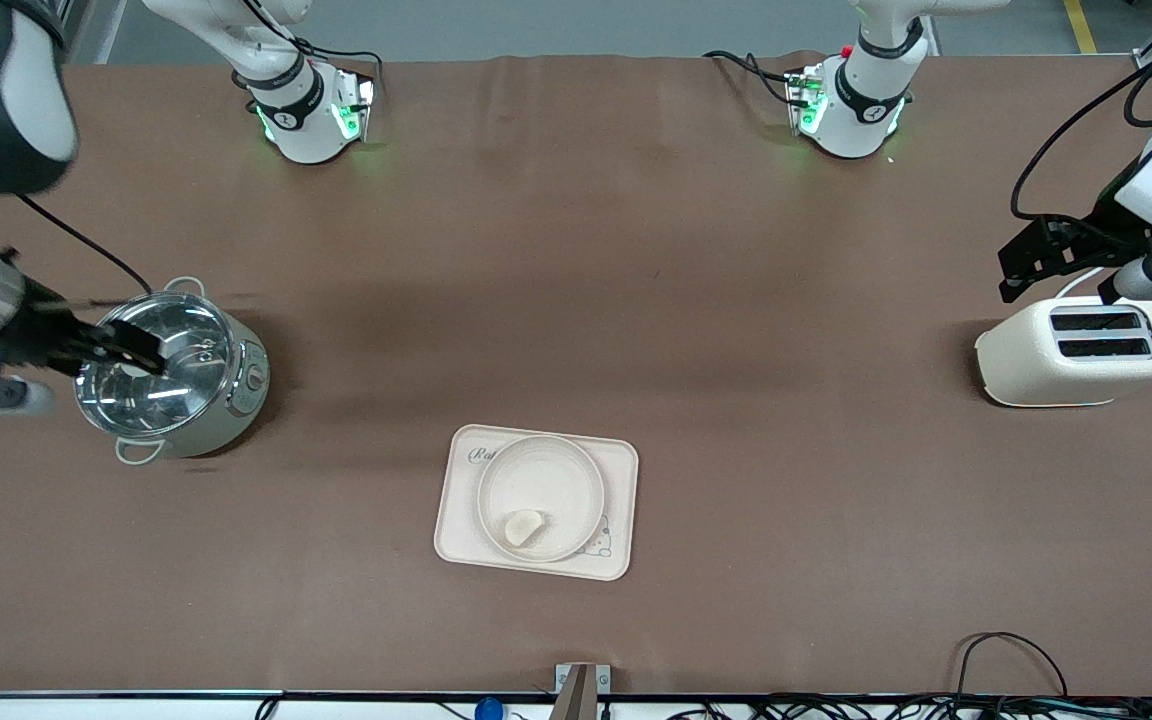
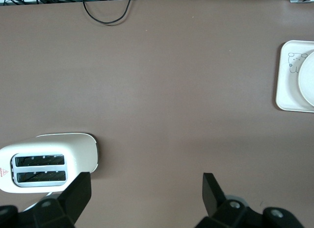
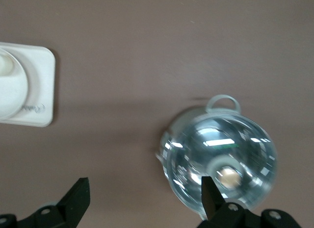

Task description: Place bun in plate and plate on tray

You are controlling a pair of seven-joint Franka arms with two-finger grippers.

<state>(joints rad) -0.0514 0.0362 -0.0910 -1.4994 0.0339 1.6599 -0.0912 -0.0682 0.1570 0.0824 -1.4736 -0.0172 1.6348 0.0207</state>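
The small pale bun (image 1: 523, 527) lies in the round cream plate (image 1: 546, 480), close to the rim nearest the front camera. That plate rests on the cream tray (image 1: 456, 510) in the middle of the table, covering part of its "Rabbit" lettering. My right gripper (image 1: 141, 352) hangs open and empty over the steel pot (image 1: 171, 370); in its wrist view the right gripper (image 3: 145, 183) spans the pot's (image 3: 221, 159) edge. Open and empty too, my left gripper (image 1: 1008, 272) hovers above the table beside the toaster (image 1: 1081, 350). The left wrist view shows the left gripper (image 2: 146, 179) over bare table, with the tray (image 2: 289, 86) far off.
The pot stands at the right arm's end of the table, the white two-slot toaster (image 2: 44, 162) at the left arm's end. Cables (image 1: 1006, 660) lie along the table edge nearest the front camera. Brown table surface surrounds the tray (image 3: 39, 90).
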